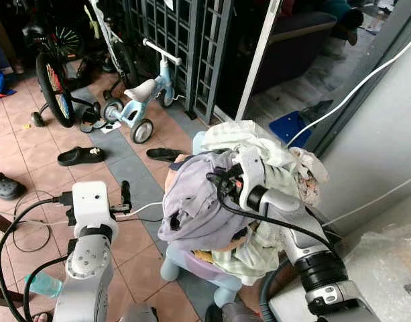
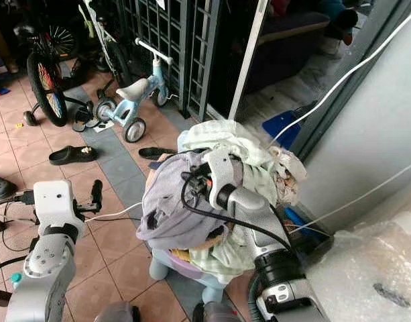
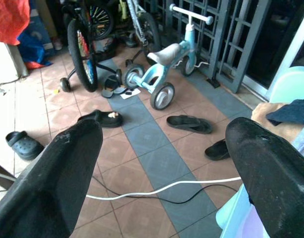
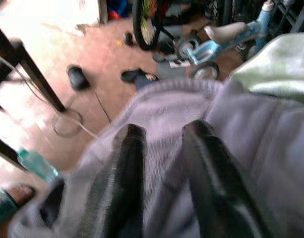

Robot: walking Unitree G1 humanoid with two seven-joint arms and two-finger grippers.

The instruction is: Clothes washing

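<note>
A heap of laundry (image 1: 259,168) sits piled on a small pale blue plastic chair (image 1: 192,265) on the tiled floor (image 1: 31,141) of a covered porch, beside a grey wall (image 1: 379,147). A lavender garment (image 1: 198,201) drapes over the near side of the heap, with white and pale green cloth (image 1: 249,137) mounded above and behind it.

The right gripper (image 4: 164,163) presses down onto the lavender garment, its two black fingers (image 4: 129,168) lying close together on the fabric with a narrow gap between them; whether any cloth is pinched between them cannot be told. The left gripper (image 3: 164,163) hangs in the air to the left of the chair, fingers spread wide and holding nothing, above a white cable (image 3: 156,188) that runs across the floor.

Beyond the chair, a light blue balance bike (image 1: 141,100) stands near a dark metal gate (image 1: 178,40), next to a larger bicycle (image 1: 54,80). Black sandals (image 1: 81,155) and a dark clog (image 1: 4,186) lie scattered on the tiles. A plastic bottle (image 4: 37,163) lies on the floor near a dark furniture leg (image 4: 30,69).
</note>
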